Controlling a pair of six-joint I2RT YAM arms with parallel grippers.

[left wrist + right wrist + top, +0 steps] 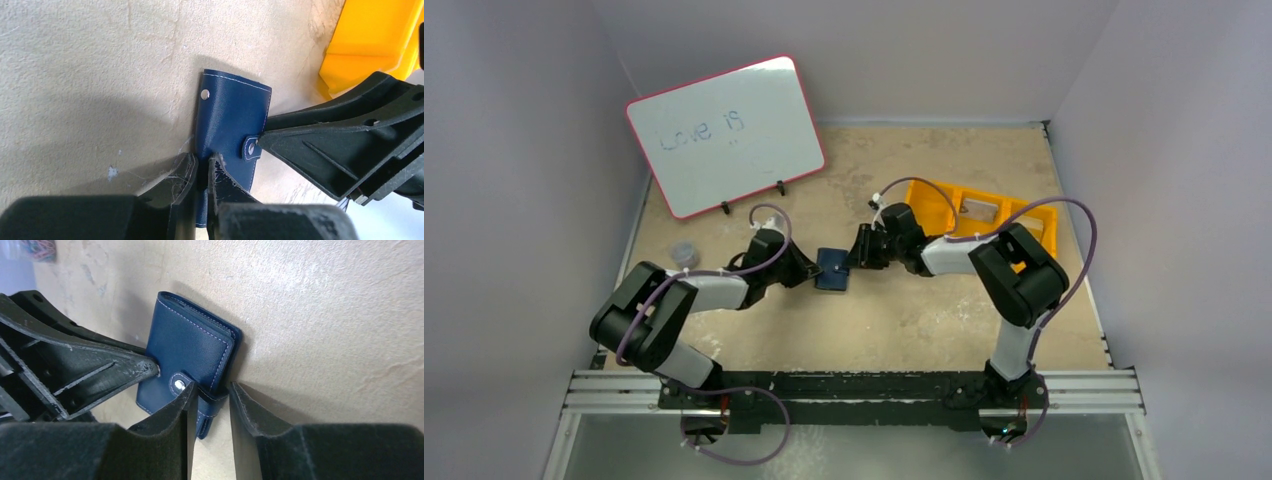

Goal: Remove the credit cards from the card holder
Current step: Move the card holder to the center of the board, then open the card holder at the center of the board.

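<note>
My left pincer [202, 172] is clamped on the left edge of the card holder [227, 125], pinning it so it cannot slide while my other arm works the fastening. My right pincer [210, 405] comes in from the right, jaws slightly apart and straddling the snap tab [182, 382], which is not yet undone. The navy holder sits folded in the middle of the table [904, 320], between both arms and left of the orange tray [1024, 215]. No credit cards show. I judge they are inside, and that the snap must be popped before any can come out.
</note>
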